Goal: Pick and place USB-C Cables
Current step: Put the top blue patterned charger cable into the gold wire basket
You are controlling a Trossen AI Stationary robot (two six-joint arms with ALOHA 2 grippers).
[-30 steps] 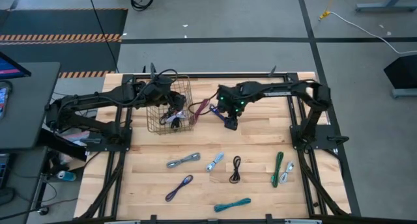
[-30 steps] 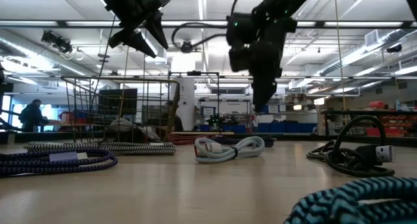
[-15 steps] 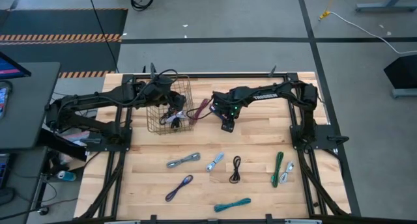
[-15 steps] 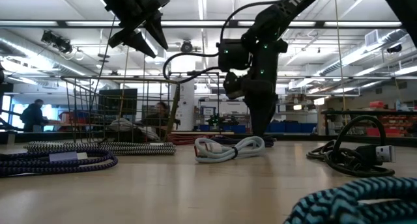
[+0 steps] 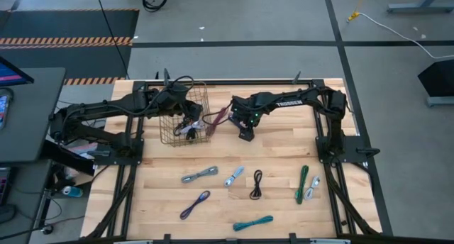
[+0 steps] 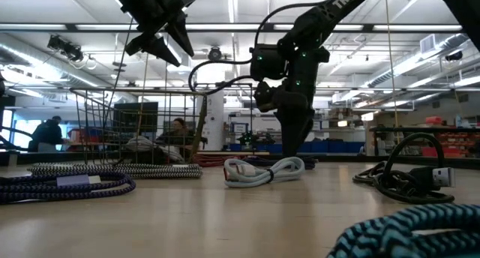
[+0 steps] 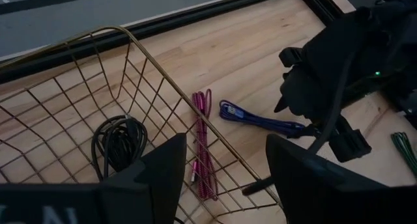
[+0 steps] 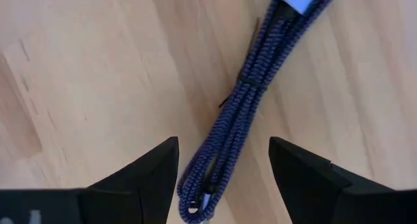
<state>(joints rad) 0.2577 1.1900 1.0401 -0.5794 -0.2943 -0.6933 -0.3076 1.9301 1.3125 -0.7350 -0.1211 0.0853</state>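
Observation:
A blue-purple braided cable [image 8: 251,94] lies flat on the wood, right of the wire basket [image 5: 186,102]. My right gripper [image 8: 221,178] points straight down over it, open, one finger on each side of the cable's looped end, not touching. It also shows in the high view [image 5: 245,132]. My left gripper [image 7: 221,178] hangs open above the basket, which holds a black cable [image 7: 117,140]. A maroon cable [image 7: 203,140] lies against the basket's outer side. Several more cables lie toward the near edge.
Toward the near edge lie a grey cable [image 5: 199,175], a silver one [image 5: 234,176], a black one [image 5: 257,184], a green one [image 5: 303,184], a purple one [image 5: 194,204] and a teal one [image 5: 253,222]. Bare wood lies between them and the basket.
My right gripper has come down toward the table and shifted a little toward the left edge, ending low over the blue-purple cable. The left arm and the cables have stayed where they were.

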